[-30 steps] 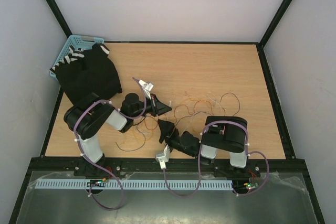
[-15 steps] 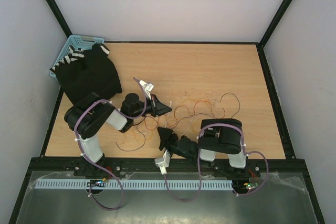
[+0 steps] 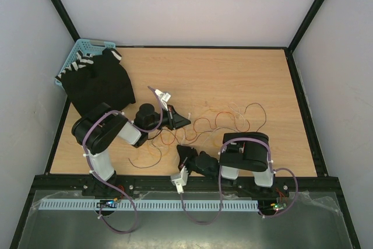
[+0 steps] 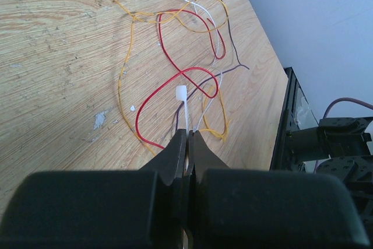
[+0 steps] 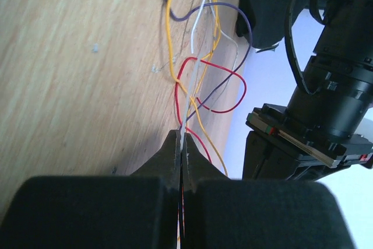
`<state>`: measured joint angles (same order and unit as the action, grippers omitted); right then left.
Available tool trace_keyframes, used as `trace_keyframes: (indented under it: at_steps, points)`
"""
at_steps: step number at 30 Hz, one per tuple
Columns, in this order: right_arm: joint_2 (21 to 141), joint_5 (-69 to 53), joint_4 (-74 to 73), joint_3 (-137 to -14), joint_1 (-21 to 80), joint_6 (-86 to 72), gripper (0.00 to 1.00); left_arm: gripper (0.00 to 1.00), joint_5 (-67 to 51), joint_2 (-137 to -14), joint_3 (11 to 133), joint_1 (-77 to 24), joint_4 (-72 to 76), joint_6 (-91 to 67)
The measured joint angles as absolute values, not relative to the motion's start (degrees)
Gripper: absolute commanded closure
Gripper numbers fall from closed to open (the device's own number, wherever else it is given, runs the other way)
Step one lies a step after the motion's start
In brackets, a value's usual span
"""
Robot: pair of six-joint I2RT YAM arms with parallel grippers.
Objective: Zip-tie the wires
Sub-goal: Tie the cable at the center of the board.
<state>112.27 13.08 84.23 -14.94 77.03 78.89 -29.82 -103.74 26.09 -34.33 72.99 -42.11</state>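
Note:
The wires point(image 3: 221, 122) lie as a loose tangle of red, orange-yellow, white and dark strands mid-table, between the two arms. In the left wrist view my left gripper point(image 4: 187, 134) is shut on a white zip tie point(image 4: 181, 93). Its head sticks out past the fingertips, above the wires point(image 4: 165, 42). From above, the left gripper point(image 3: 187, 119) sits at the back of the tangle's middle. My right gripper point(image 3: 179, 151) is low on the table just in front of it. The right gripper point(image 5: 181, 135) is shut on a pale strand.
A black cloth point(image 3: 99, 83) lies at the back left, partly over a blue basket point(image 3: 81, 48). The black frame rail point(image 3: 175, 182) runs along the table's near edge. In the right wrist view the left arm's camera housing point(image 5: 332, 86) stands close beyond the wires.
The right gripper has gone from open to shut on a pale strand at the near side of the tangle's middle and has dropped slightly toward the near edge. The left gripper has stayed still, shut on the zip tie.

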Motion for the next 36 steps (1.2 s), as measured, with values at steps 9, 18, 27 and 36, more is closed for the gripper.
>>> trace_keyframes:
  at_steps: [9, 18, 27, 36]
  points:
    - [101.5, 10.4, 69.2, -19.3, 75.6, 61.7, 1.0, 1.0, -30.4, -103.7, 26.1, -34.3, 73.0, -42.0]
    - [89.8, -5.9, 51.7, -20.2, 66.2, 39.5, 1.0, 1.0, -33.5, -103.3, 26.1, -33.7, 73.0, -40.3]
    - [87.2, -18.5, 45.2, -20.7, 58.0, 23.6, 1.0, 1.0, -35.6, -100.8, 24.9, -33.7, 72.9, -36.4]
    - [84.7, -25.9, 45.8, -20.0, 53.0, 11.2, 1.0, 1.0, -36.2, -97.1, 22.1, -33.7, 73.0, -31.4]
